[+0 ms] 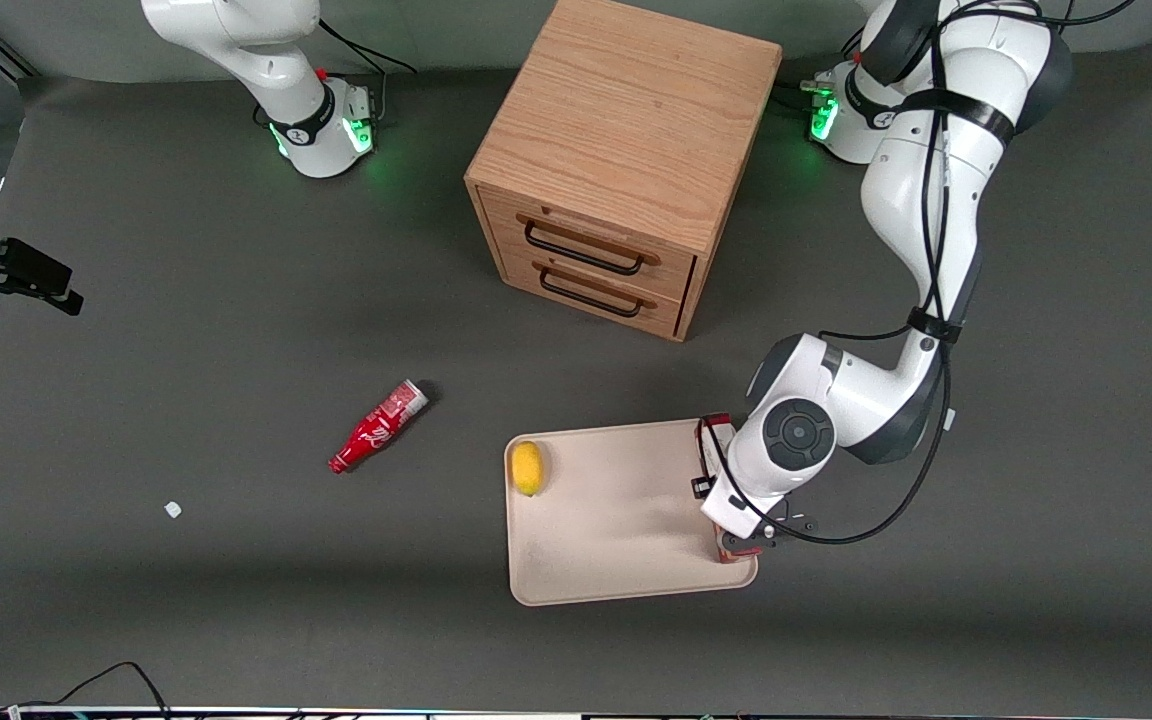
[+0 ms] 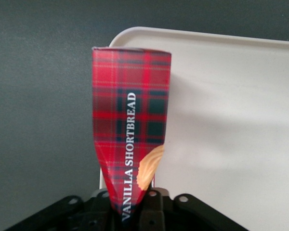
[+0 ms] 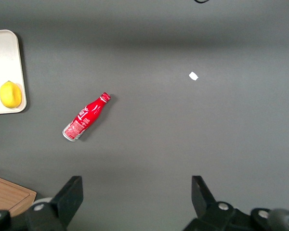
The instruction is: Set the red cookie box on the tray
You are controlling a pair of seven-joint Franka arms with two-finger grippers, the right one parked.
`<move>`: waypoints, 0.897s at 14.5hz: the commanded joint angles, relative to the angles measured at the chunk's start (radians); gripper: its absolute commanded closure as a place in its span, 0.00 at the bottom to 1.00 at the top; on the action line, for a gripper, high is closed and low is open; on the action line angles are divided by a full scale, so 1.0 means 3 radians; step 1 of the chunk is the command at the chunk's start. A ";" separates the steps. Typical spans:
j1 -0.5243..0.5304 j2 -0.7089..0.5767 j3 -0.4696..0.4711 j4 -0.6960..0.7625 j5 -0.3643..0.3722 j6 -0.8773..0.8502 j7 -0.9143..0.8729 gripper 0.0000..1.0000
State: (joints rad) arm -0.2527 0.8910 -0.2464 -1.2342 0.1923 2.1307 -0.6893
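Nearest the front camera, beige tray (image 1: pixel 616 540) flat on the dark table (image 1: pixel 236 600). Over the tray's edge toward the working arm's end, gripper (image 1: pixel 736 535) pinching the red cookie box (image 2: pixel 130 130) around its middle, tartan carton reaching out along the tray's rim (image 2: pixel 192 36); only small red bits (image 1: pixel 715 424) visible under the arm from the front. Lemon (image 1: pixel 528 467) on the tray's edge toward the parked arm. Red bottle (image 1: pixel 379 425) lying on the table toward the parked arm's end. Farthest, wooden drawer cabinet (image 1: pixel 626 150), two drawers closed.
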 commanded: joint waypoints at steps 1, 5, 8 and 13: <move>-0.0037 -0.0070 0.0039 -0.0068 0.0166 0.0061 -0.0008 0.00; -0.0006 -0.0285 0.0039 -0.0181 0.0172 0.0123 -0.0008 0.00; 0.0146 -0.0642 0.0024 -0.0384 0.0152 0.0067 0.0042 0.00; 0.0596 -0.1496 0.0029 -0.0841 -0.0257 -0.0407 0.0834 0.00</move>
State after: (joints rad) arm -0.1284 0.5940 -0.2388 -1.3728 0.1572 2.0727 -0.5341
